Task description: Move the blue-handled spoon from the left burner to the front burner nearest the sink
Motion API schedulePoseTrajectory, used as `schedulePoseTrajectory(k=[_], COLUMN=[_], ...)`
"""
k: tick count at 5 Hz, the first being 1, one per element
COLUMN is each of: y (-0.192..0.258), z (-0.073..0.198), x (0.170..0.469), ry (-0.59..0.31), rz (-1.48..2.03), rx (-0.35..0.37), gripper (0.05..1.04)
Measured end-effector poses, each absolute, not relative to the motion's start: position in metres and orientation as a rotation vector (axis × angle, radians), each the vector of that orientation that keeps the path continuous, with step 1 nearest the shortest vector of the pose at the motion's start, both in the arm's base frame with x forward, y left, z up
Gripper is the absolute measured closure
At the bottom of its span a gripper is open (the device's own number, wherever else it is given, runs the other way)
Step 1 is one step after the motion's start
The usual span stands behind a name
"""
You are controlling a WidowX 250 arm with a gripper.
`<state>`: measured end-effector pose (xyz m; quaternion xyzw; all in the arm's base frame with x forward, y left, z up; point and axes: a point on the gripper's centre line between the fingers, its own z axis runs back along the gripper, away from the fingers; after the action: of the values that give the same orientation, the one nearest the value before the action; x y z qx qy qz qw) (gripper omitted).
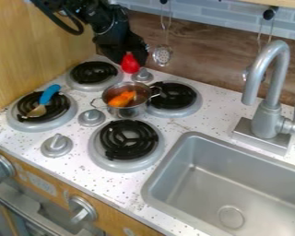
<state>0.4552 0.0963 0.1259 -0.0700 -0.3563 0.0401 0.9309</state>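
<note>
red bottle-like thing (pixel 130 63) sits behind pot (pixel 126 109), approx. upright w/ long axis up-down & narrow end up, right under the gripper (pixel 131 50), so any offset looks small; can't tell if jaws are spread, pressed together or pinching it. tight around it: knob (pixel 142 75) just r. of it, betw. pot & wood backsplash (pixel 196 51), rear l. burner (pixel 93 73) beyond pot's l. side. more counter (pixel 221 110) r. of pot, past rear r. burner (pixel 174 95) twd faucet (pixel 270 115); prob. needs height to clear pot rim.
</note>
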Motion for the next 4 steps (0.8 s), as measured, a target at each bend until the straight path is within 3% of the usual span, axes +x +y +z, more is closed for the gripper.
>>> schedulePoseTrajectory(k=[2, 3, 4], y=[0.117, 0.142, 0.17], z=[0.101, 0.096, 0.124], x=[0.447, 0.435, 0.416], ry=[-0.677, -0.651, -0.721], rz=[0.182, 0.264, 0.367], rx=[-0.135, -0.073, -0.032], gripper=[0.082, 0.082, 0.082])
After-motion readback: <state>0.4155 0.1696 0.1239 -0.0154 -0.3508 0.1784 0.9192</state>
